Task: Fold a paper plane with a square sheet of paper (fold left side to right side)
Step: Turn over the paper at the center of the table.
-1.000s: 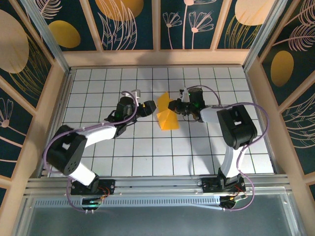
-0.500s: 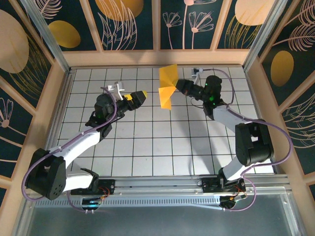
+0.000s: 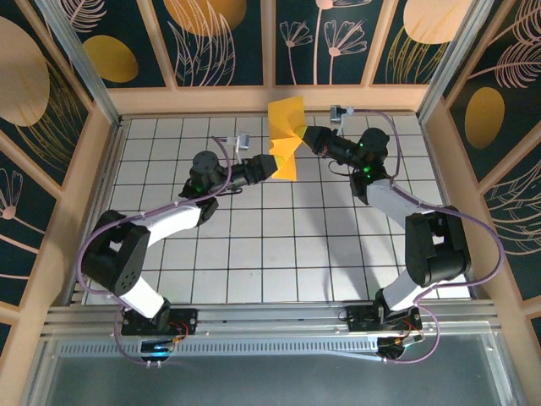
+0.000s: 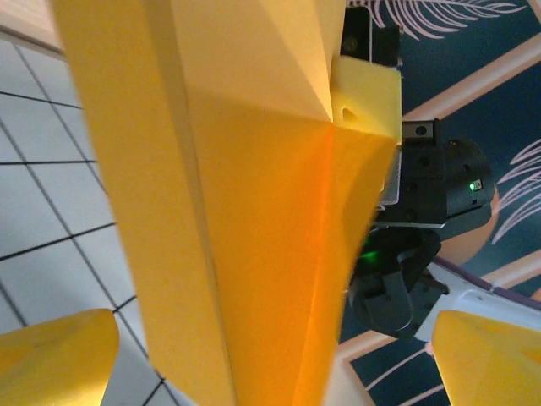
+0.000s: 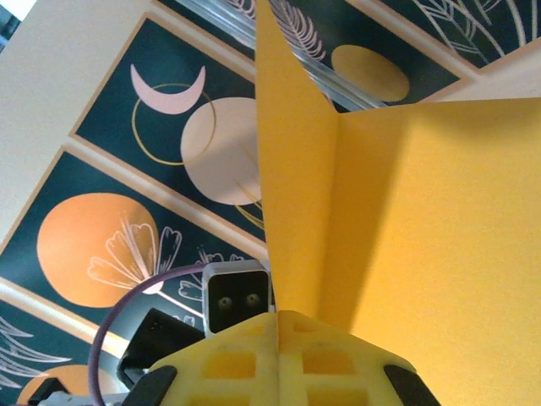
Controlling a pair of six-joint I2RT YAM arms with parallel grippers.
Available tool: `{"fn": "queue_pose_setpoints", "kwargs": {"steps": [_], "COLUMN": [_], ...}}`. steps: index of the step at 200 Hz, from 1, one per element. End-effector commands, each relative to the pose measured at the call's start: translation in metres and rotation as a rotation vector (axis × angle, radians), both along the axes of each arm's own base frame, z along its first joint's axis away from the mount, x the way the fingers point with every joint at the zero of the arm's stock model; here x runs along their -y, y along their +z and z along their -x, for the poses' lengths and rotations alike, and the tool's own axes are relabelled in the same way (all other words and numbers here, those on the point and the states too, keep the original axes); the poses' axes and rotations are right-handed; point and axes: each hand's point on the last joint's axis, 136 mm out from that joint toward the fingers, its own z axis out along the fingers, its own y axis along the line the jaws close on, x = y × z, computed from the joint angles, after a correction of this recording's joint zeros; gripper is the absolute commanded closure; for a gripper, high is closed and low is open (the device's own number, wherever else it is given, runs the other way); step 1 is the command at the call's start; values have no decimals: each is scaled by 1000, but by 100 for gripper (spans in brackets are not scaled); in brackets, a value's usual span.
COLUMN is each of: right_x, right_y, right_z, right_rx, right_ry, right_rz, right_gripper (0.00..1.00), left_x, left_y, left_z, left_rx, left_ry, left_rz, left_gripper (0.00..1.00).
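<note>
Reaching inward, right claw (image 3: pixel 304 137) pinches raised paper (image 3: pixel 285 127); left claw (image 3: pixel 264 167) spread alongside

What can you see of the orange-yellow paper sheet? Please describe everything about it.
The paper sheet is thin, plain, matte orange-yellow, creased into flaps meeting at sharp ridges. It stands roughly upright in the air over the far part of the table. The right tool is shut on its edge at mid-height. The open left tool is near its lower part; contact cannot be judged.

The square sheet of paper (image 3: pixel 284 161) is orange-yellow; the table (image 3: pixel 279 245) white, gridded black.
</note>
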Motion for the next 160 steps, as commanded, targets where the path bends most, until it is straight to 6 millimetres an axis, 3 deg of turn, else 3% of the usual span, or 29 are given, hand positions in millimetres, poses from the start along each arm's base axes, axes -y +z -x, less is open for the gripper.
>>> {"fn": "queue_pose_setpoints", "kwargs": {"steps": [1,57,87,140,160], "right_x": [-4,-2,-1,16,30], "right_y": [11,-4,-9,-17,-23], "right_z": [7,3,2,-3,-8], "right_rx": [39,7,-1,10,23], "right_ry": [32,4,-6,-121,-213], "right_rz": [-25,3,19,130,223], "right_gripper": [100,100,96,69,56], "left_x": [4,4,3,0,-3], "left_y": [28,26,21,13,-1], "left_z": [0,-6,-7,-7,-8], "left_rx": [63,57,44,39,19], "left_ry": [-30,-4,1,32,55], "left_rz": [84,98,94,38,-39], "left_gripper": [11,40,65,92,100]}}
